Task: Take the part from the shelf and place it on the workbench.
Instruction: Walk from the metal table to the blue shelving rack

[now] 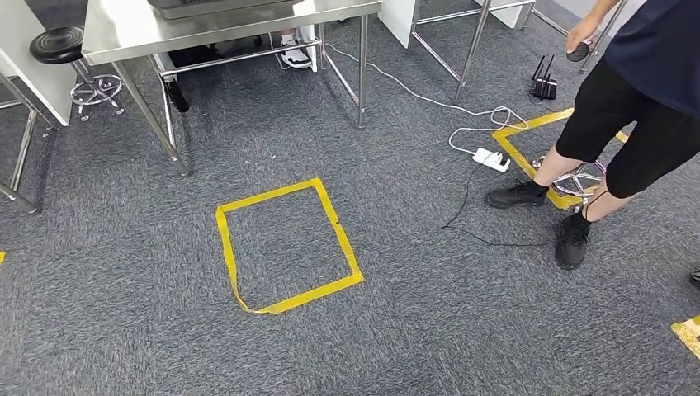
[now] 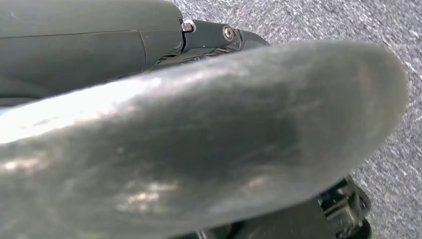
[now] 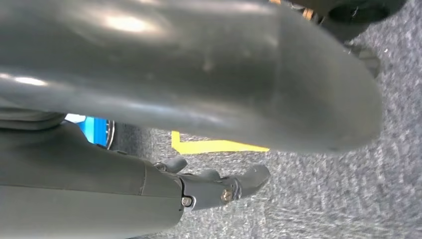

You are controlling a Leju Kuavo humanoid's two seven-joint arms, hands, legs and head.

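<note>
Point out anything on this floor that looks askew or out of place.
The yellow tape square is peeling: its near-left corner has lifted and buckled off the carpet. A white power strip and its cables trail loose across the floor beside the person's shoes.

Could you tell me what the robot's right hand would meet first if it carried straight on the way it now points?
Most likely the grey carpet: the right hand hangs pointing at it, nothing showing between. A strip of yellow tape lies nearby; depth is unclear.
</note>
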